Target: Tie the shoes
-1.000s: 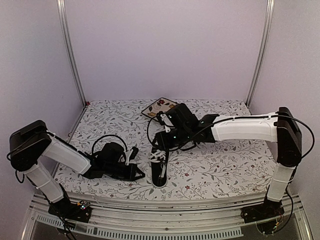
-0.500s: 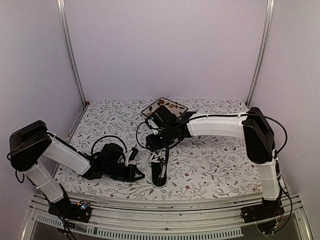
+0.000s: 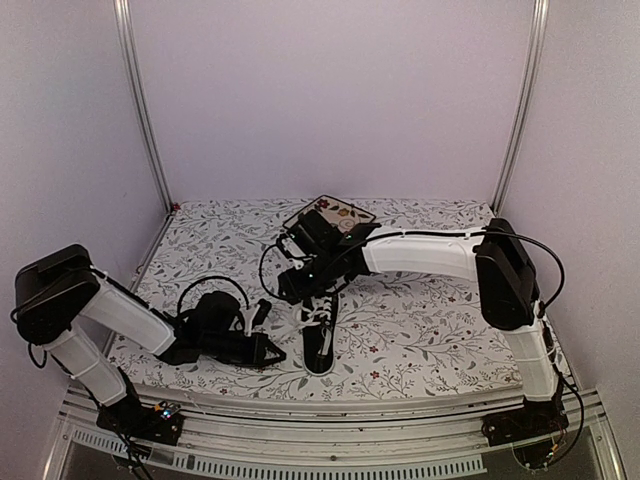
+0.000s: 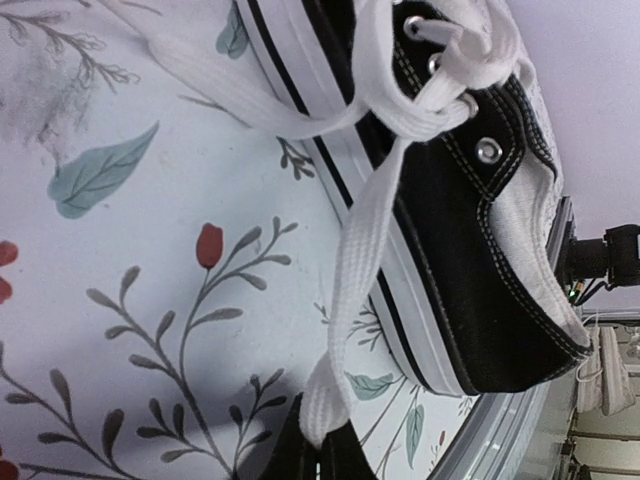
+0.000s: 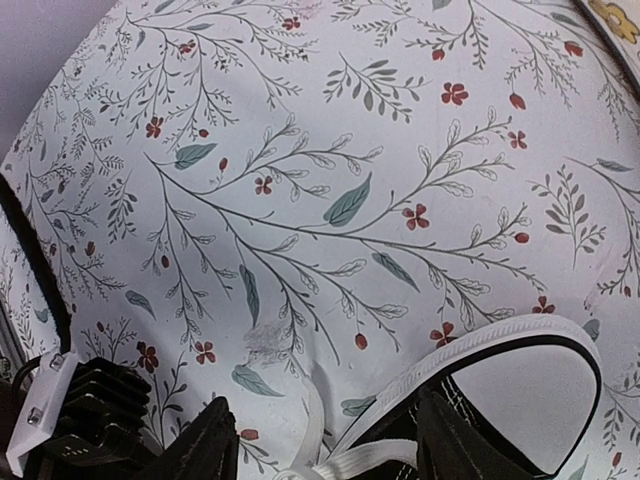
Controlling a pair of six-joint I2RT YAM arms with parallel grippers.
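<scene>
White lace [image 4: 362,240] runs fairly straight from the upper eyelets of the sneaker [image 4: 470,260] down into my left gripper [image 4: 320,455]. That gripper is clenched on the free end and held low beside the sole, which draws the strand out sideways, away from the shoe. The sneaker stands upright on the floral worktop [image 4: 150,300], close to the near edge, heel towards my bases and toe pointing away. My right gripper [image 5: 325,405] hangs over the toe end with its jaws spread wide, grasping nothing. A second strand [image 5: 314,425] lies loose between them, so I judge it is placed there to pinch that strand. No knot is formed yet.
</scene>
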